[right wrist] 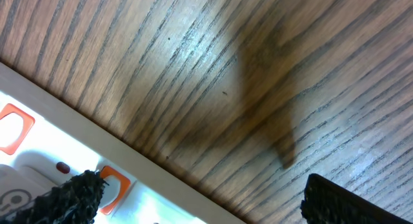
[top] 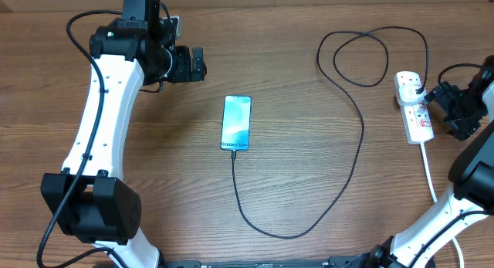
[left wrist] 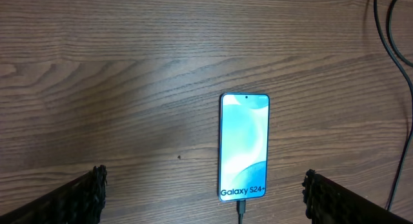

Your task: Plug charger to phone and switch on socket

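Overhead, the socket (top: 414, 106) lies lengthwise just left of my right gripper (top: 444, 106). My left gripper (top: 199, 65) is well apart. Both sets of fingers are spread, empty.

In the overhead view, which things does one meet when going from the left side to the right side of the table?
left hand → phone → socket → right hand; the charger spans too widely to place.

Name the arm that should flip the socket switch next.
Right. Its gripper hangs beside the socket, with the orange switches in its wrist view. The left gripper is far off, beyond the phone, where the charger is already plugged in.
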Controlling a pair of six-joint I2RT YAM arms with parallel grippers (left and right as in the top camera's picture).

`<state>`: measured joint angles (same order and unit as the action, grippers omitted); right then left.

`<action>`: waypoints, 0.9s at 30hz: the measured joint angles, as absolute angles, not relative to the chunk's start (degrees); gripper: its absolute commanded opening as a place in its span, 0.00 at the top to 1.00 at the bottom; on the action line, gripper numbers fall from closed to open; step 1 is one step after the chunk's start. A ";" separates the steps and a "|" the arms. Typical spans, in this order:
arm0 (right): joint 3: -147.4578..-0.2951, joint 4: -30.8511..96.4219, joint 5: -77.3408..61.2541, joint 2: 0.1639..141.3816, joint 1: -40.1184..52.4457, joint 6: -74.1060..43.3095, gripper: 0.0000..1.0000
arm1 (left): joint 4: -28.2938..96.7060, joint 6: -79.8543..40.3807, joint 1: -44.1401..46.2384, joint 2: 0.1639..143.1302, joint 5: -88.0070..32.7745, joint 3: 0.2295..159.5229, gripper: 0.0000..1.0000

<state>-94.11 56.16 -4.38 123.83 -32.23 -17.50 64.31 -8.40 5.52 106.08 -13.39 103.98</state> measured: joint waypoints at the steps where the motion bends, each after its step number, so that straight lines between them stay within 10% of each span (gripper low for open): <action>1: -94.11 56.21 -4.49 123.83 -32.27 -17.56 0.00 | 64.31 -8.40 5.52 106.08 -13.39 103.96 0.00; 27: -94.30 58.78 -5.85 123.81 -32.27 -16.93 0.00 | 64.31 -8.40 5.52 106.08 -13.39 103.98 0.00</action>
